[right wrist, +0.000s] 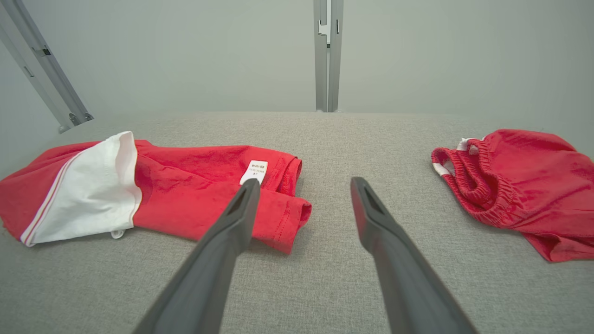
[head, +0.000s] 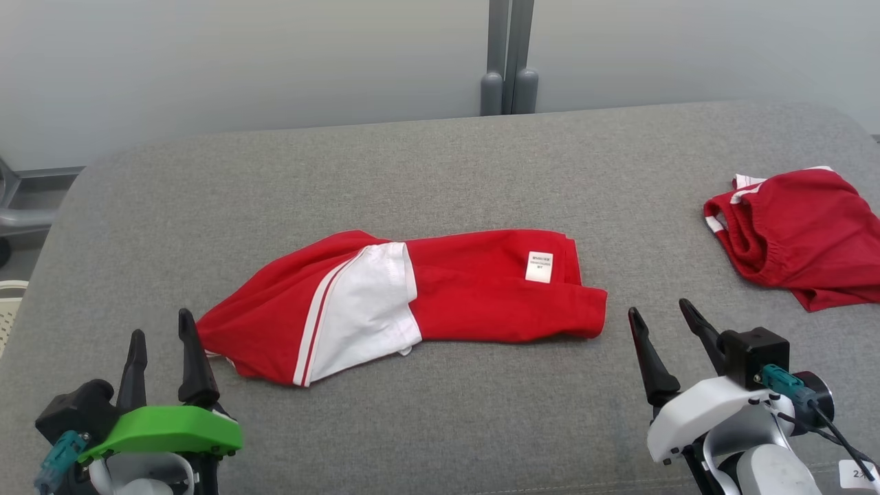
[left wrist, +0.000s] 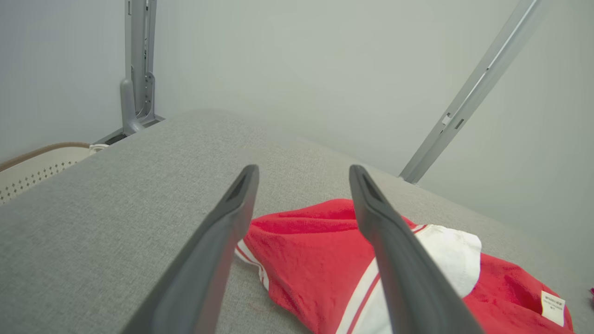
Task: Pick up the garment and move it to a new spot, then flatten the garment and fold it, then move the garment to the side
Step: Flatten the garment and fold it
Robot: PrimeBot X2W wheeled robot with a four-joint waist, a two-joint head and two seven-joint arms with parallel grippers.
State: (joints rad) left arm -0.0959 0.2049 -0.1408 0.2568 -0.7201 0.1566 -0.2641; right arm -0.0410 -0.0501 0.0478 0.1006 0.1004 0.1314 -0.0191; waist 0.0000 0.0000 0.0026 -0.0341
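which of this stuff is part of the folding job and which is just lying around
In the job: red and white garment, left gripper, right gripper.
Lying about: red shorts, cream basket.

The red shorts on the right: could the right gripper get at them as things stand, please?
Probably yes: the right gripper stands open near the red shorts, with bare grey padding between them and nothing in the way.
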